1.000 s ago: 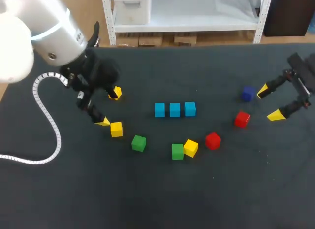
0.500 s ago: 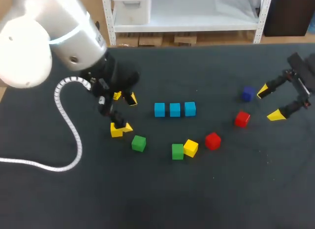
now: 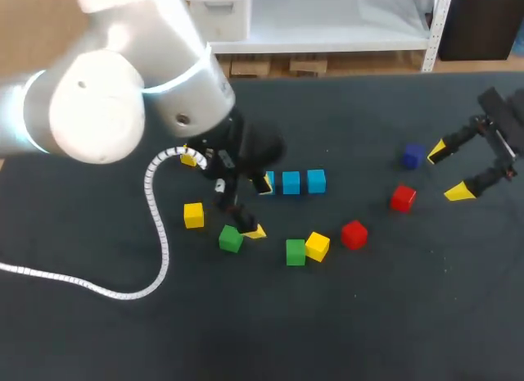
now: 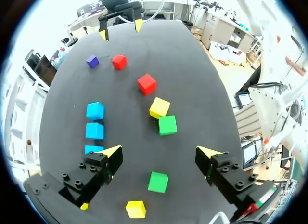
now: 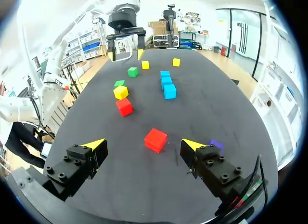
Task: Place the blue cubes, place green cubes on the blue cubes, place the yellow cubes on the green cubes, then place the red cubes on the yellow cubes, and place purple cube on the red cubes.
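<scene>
Now left tool farther right, beside green cube.

Dark cloth-covered table

Bright, even light throughout, with only faint soft shadows.
</scene>
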Tool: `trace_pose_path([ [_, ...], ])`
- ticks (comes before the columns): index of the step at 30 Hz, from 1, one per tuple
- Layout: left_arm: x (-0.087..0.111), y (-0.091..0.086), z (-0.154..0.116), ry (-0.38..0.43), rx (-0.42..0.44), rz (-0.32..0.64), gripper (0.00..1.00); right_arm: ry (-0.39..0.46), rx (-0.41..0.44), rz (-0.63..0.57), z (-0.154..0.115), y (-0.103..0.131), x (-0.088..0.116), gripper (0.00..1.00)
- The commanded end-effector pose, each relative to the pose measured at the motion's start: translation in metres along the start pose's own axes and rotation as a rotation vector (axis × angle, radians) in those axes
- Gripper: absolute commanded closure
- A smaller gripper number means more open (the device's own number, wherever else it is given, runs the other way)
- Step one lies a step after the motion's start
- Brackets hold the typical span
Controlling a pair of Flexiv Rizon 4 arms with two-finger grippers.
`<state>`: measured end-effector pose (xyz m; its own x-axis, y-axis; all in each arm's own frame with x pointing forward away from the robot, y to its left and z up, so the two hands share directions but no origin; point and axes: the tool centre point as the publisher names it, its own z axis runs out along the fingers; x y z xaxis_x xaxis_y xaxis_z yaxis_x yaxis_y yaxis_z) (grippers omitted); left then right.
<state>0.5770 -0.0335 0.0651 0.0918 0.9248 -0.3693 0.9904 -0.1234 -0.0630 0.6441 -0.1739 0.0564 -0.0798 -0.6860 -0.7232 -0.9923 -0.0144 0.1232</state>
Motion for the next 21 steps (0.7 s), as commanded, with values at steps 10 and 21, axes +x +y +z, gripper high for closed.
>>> trace_pose_path([
  [10, -0.018, -0.004, 0.029, -0.005, 0.011, -0.044, 0.0, -0.002, -0.001, -0.001, 0.0, -0.001, 0.0, 0.0],
  [21, -0.019, -0.019, 0.047, 0.024, -0.034, -0.107, 0.0, -0.002, -0.001, -0.001, 0.0, -0.001, 0.0, 0.0],
])
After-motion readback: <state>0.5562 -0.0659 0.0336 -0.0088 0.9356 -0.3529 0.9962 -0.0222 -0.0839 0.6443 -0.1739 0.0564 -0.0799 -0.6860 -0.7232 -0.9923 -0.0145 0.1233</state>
